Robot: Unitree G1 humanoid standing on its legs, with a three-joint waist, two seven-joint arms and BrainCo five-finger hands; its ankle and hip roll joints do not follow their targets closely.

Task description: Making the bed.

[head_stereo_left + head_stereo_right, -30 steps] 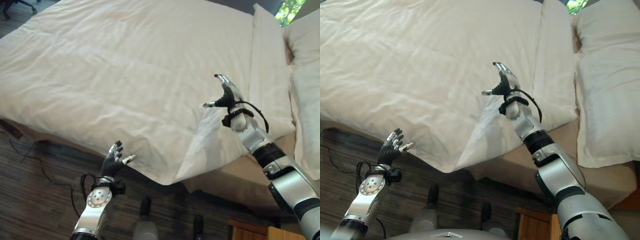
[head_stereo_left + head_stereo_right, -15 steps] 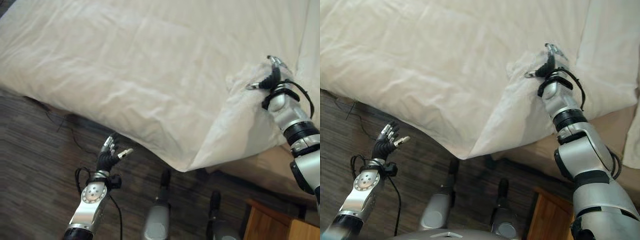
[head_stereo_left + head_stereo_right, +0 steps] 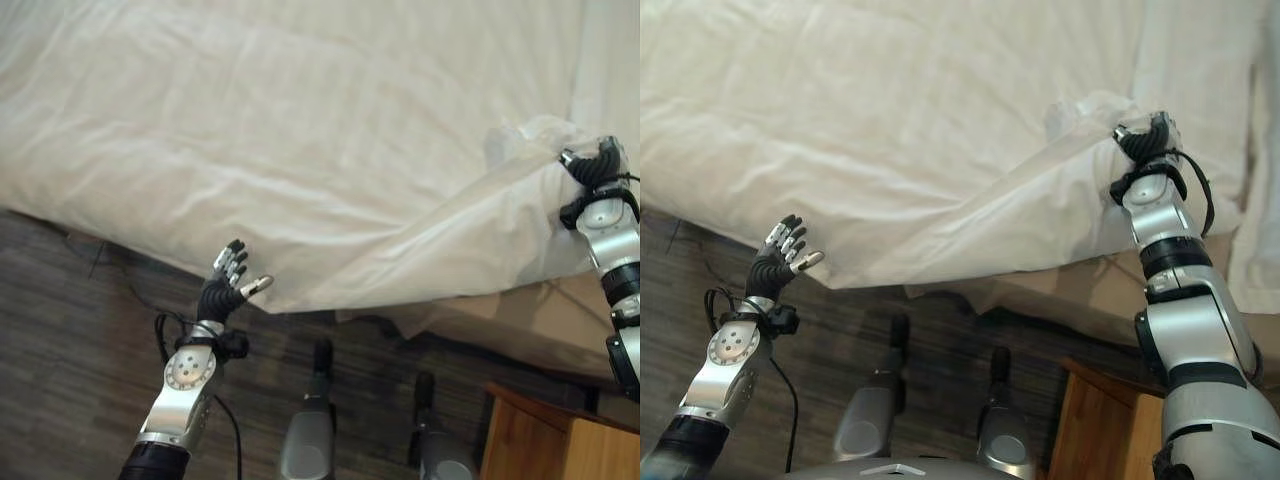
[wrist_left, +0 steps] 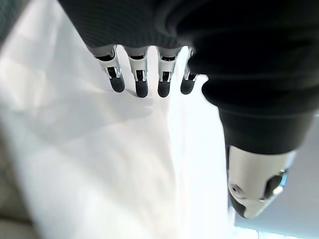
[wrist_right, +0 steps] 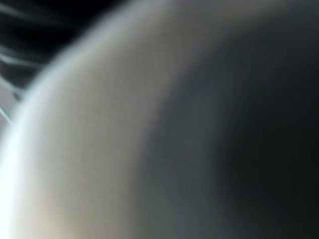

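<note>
Right fingers: curled tight into a bunched corner of the white duvet [image 3: 300, 150]; dark tips just show above the crumpled cloth.
Right hand [image 3: 1143, 143]: clenched on that fold, raised over the bed's near right part, back of the hand toward my head camera.
Right arm: forearm rises steeply from the lower right, wrist nearly straight, elbow low beside the wooden nightstand [image 3: 545, 440].
Right wrist view: blurred pale and dark, nothing readable.
Left fingers [image 4: 141, 82]: straight and slightly spread, dark tips pointing up toward the duvet's hanging edge; thumb set off to the side; holding nothing.
Left hand [image 3: 227, 287]: released, palm toward the bed, just beside the lower hem; contact with the cloth I cannot tell.
Left arm: forearm angled up from the lower left, over the dark carpet [image 3: 70, 360].
Duvet: covers most of the bed, wrinkled; a taut ridge runs from my right hand's grip down to the near edge by my left hand.
Near edge: hangs over the side of the mattress [image 3: 520, 315], whose tan side shows under the lifted corner.
Pillow [image 3: 1255, 170]: white, at the far right, partly cropped.
</note>
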